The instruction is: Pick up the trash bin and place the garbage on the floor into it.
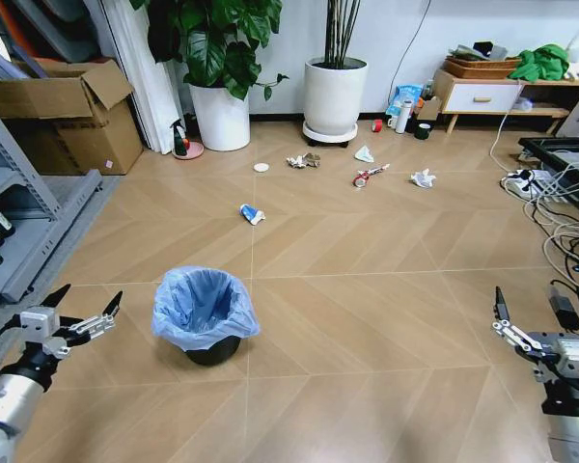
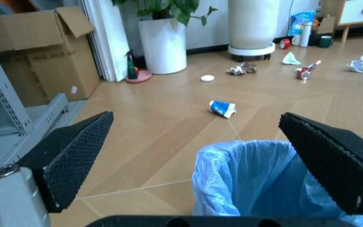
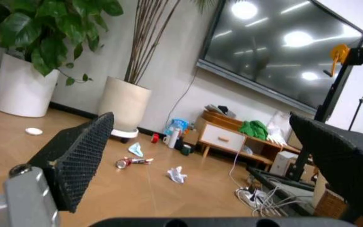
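Trash bin (image 1: 204, 314) sitting upright on the floor (image 1: 367, 318), around 7 o'clock from the middle of the head view, blue bag flopped over the rim. Left gripper (image 1: 82, 311) just beside it at the bin's 9 o'clock, fingers spread wide, not touching. From the left wrist, same bin (image 2: 263, 182) sits between the two open pads (image 2: 74, 156).

Right gripper (image 1: 502, 313) way over at 4 o'clock, well apart from the bin, held above bare floor, also spread open, holding nothing.

Garbage scattered up toward 12 o'clock: blue-white wrapper (image 1: 252, 214) closest to the bin, small white disc (image 1: 261, 167) beyond it, crumpled wad (image 1: 304, 160) near the white plant pot (image 1: 334, 96), pale scrap (image 1: 364, 153), red-white wrapper (image 1: 369, 176), and another white paper wad (image 1: 423, 177) out at 2 o'clock. All lying loose, none inside the bin.
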Tool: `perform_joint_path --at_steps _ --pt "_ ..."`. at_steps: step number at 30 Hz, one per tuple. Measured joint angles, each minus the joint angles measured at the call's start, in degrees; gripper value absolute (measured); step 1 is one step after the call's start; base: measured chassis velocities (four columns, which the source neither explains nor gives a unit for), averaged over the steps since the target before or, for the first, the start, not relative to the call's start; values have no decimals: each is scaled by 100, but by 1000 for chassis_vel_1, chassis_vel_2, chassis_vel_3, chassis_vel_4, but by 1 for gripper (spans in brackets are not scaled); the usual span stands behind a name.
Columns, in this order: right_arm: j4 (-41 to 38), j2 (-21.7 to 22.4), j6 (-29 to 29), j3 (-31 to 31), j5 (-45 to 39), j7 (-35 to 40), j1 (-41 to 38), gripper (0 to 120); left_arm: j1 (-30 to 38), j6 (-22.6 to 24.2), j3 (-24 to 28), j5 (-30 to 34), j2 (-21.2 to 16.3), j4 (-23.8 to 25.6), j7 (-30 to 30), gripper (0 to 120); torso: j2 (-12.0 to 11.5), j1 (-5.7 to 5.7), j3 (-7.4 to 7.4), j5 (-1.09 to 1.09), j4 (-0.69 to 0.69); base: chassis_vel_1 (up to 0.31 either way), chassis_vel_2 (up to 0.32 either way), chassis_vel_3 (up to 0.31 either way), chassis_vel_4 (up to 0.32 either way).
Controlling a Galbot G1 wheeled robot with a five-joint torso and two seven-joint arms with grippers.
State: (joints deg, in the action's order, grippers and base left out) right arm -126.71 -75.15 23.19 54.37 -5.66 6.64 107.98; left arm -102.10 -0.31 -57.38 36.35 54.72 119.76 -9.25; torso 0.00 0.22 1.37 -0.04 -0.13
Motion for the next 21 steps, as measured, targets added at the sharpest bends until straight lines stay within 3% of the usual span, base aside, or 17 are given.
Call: perform_joint_path --at_steps 12,21 --pt "22 -103 59 -57 91 -43 30 100 12 27 14 3 0 -49 -18 100 0 0 0 0 0 0 0 0 0" --pt "-3 -104 61 -64 84 -46 18 100 303 670 291 262 -283 -210 120 100 0 0 0 0 -1 0 0 0 0"
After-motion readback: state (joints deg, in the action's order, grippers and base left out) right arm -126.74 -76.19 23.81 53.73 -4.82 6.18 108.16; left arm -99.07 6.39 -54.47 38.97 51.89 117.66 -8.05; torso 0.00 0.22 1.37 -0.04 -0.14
